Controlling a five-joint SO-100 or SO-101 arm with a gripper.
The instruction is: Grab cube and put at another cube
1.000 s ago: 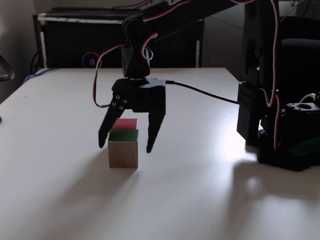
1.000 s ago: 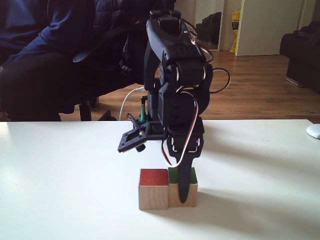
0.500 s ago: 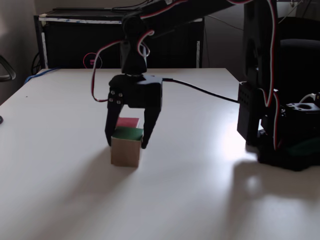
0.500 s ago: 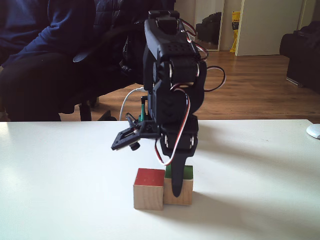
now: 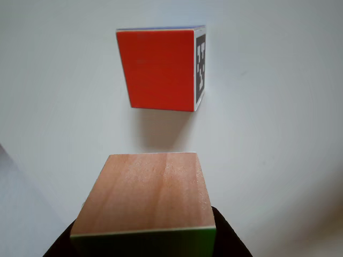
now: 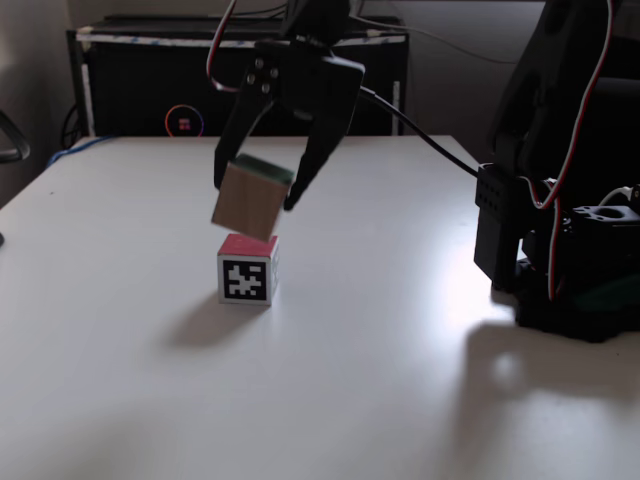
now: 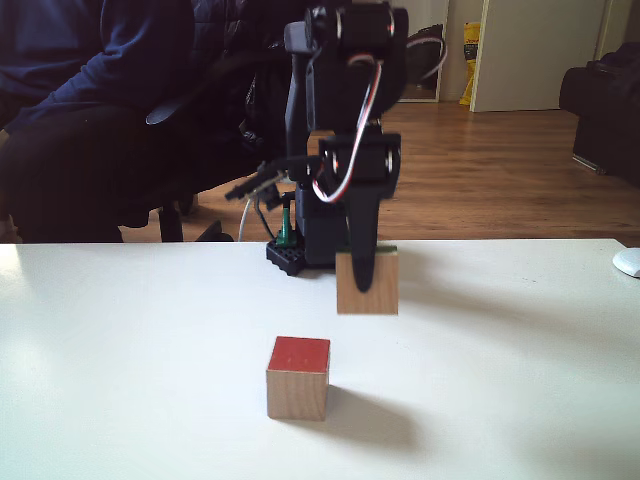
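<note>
Your gripper (image 6: 258,196) has lifted the wood-and-green cube (image 6: 248,198) off the white table (image 6: 120,330); clamped between the fingers, it hangs tilted at twelve o'clock above the red-topped marker cube (image 6: 246,270).

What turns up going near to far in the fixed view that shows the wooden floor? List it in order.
red-topped cube → wood cube held in the gripper → black arm base → dark-clothed seated person → white door
</note>
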